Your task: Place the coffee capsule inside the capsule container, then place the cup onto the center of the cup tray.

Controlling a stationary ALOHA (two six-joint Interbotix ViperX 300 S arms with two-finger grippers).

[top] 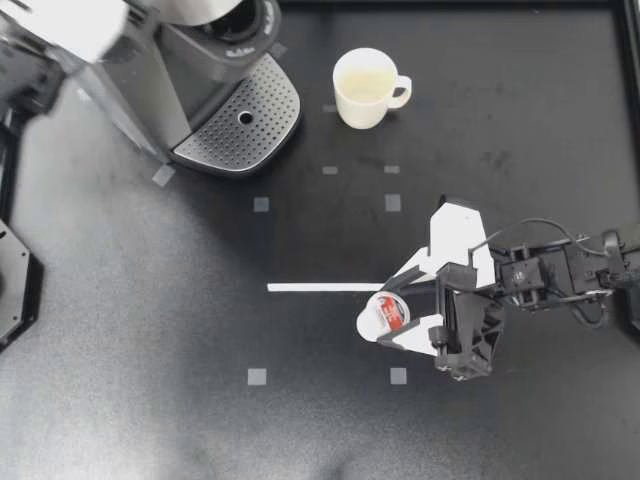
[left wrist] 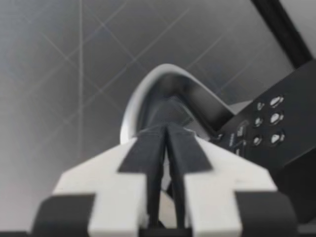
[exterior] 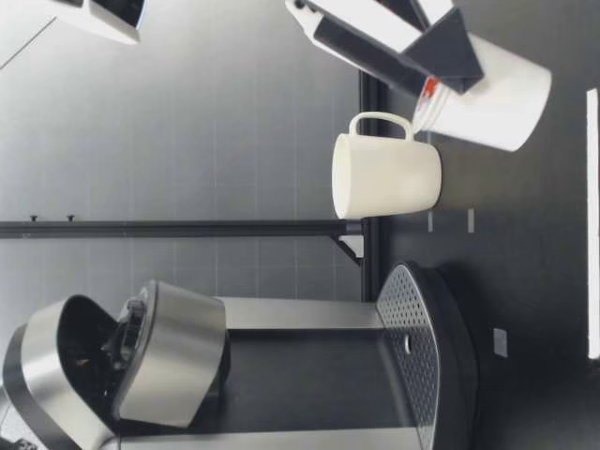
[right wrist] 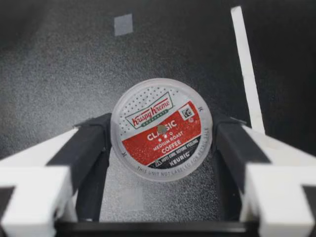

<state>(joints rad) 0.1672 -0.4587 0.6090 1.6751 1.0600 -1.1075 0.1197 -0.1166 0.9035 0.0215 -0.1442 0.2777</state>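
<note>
My right gripper (top: 385,314) is shut on the coffee capsule (top: 388,313), a small pod with a red and white foil lid. In the right wrist view both fingers press the capsule (right wrist: 161,129) from two sides, its lid facing the camera. The white cup (top: 365,88) stands upright at the back of the table, right of the coffee machine (top: 190,75). The machine's perforated cup tray (top: 240,120) is bare. The low view shows the capsule container's lid (exterior: 173,352) raised. My left gripper (top: 85,28) hovers over the machine, and its fingers (left wrist: 148,148) are pressed together, shut on nothing.
A white tape line (top: 325,287) runs across the table just left of the capsule, with small grey tape squares (top: 261,204) around it. A dark frame edge (top: 625,60) borders the table at the right. The cup's handle (top: 402,92) points right.
</note>
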